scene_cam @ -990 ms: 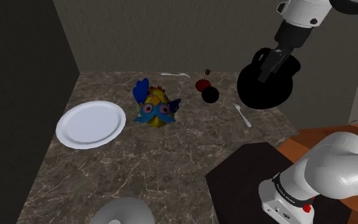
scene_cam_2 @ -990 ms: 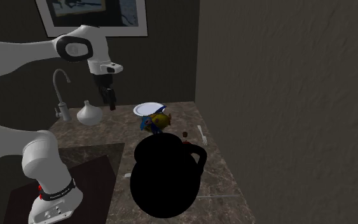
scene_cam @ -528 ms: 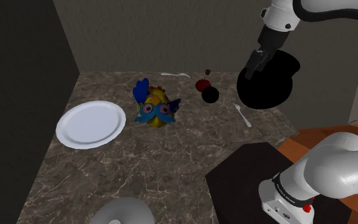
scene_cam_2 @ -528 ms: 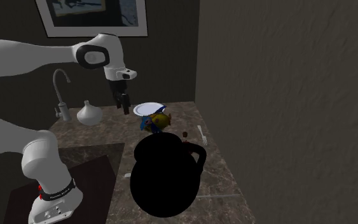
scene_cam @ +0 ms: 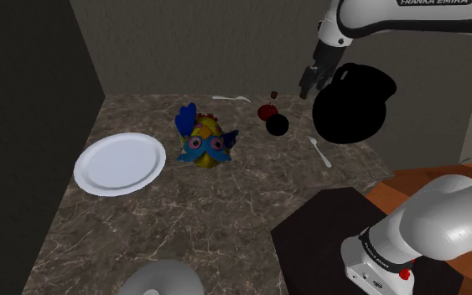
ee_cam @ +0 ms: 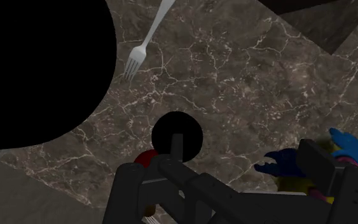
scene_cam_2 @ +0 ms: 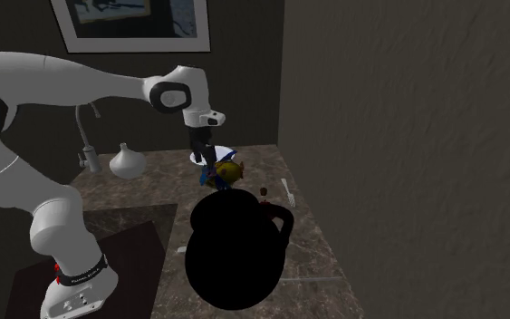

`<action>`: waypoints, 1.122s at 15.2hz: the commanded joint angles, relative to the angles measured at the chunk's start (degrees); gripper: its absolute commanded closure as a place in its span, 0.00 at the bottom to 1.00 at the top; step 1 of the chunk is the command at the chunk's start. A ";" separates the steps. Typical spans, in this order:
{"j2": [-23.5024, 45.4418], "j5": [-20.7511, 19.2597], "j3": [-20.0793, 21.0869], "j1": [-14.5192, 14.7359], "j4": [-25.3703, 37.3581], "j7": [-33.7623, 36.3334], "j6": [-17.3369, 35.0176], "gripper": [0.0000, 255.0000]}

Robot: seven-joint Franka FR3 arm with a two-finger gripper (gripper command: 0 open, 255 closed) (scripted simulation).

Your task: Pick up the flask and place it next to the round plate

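Observation:
The flask [scene_cam_2: 126, 162] is a small red round-bodied bottle standing by the black ball; in the shoulder view its red rounded body shows at the back of the counter. The white round plate [scene_cam: 119, 163] lies at the shoulder view's left, and it appears as the plate [scene_cam_2: 212, 155] behind the arm. My gripper [scene_cam: 308, 85] hangs open and empty high over the back of the counter, near the flask. Seen from the hand, the gripper [ee_cam: 225, 175] is above a small black ball [ee_cam: 177, 135].
A big black jug [scene_cam: 353, 105] stands beside the gripper. A colourful toy bird [scene_cam: 204, 141] sits between plate and ball. The red flask stands by the black ball [scene_cam: 277, 125]. A fork [scene_cam: 319, 151] lies near the jug. The faucet [scene_cam_2: 85, 136] rises behind a white vase.
The arm has swung toward the shoulder view's left, carrying the open gripper from over the jug to above the black ball. No object has moved.

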 commanded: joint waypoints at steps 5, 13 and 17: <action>12.03 0.28 -1.67 -0.83 6.51 -1.48 6.14 0.00; 28.95 2.04 -3.41 -2.32 19.81 -3.93 10.41 0.00; 37.83 3.29 -3.85 -3.41 28.57 -5.08 10.81 0.00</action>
